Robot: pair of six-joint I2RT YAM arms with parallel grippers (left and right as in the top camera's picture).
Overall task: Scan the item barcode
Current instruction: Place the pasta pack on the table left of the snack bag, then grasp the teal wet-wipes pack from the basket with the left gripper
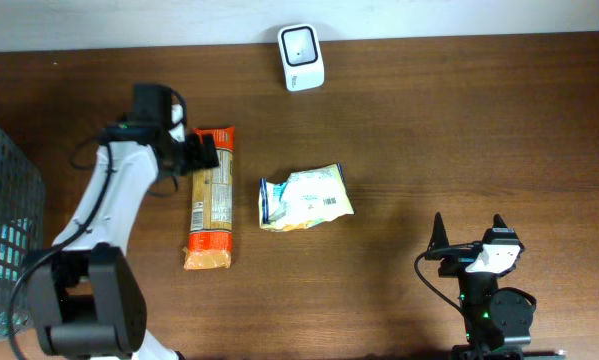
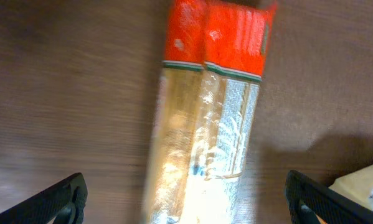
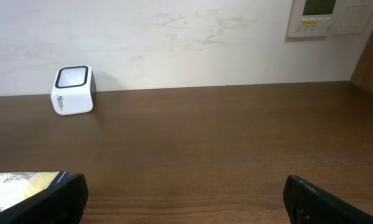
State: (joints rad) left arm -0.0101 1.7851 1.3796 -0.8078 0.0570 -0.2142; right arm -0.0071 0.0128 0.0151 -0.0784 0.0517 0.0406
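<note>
Our left gripper [image 2: 185,193] hangs wide open and empty, its fingers [image 2: 61,199] straddling the pasta packet [image 1: 210,200], which lies flat at nine o'clock; we judge that suits a grasp across its width. Our right gripper [image 1: 469,225] gapes empty at five. The scanner [image 1: 301,44] stands at twelve on the dark wooden table [image 1: 459,120], pale wall [image 3: 174,37] behind.

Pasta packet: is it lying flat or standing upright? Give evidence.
Lying flat. The pasta packet rests lengthwise on the table, its whole length showing from overhead.

Wooden table [image 1: 459,120]: pasta pack [image 1: 211,200], snack bag [image 1: 306,198], scanner [image 1: 301,58]
</note>
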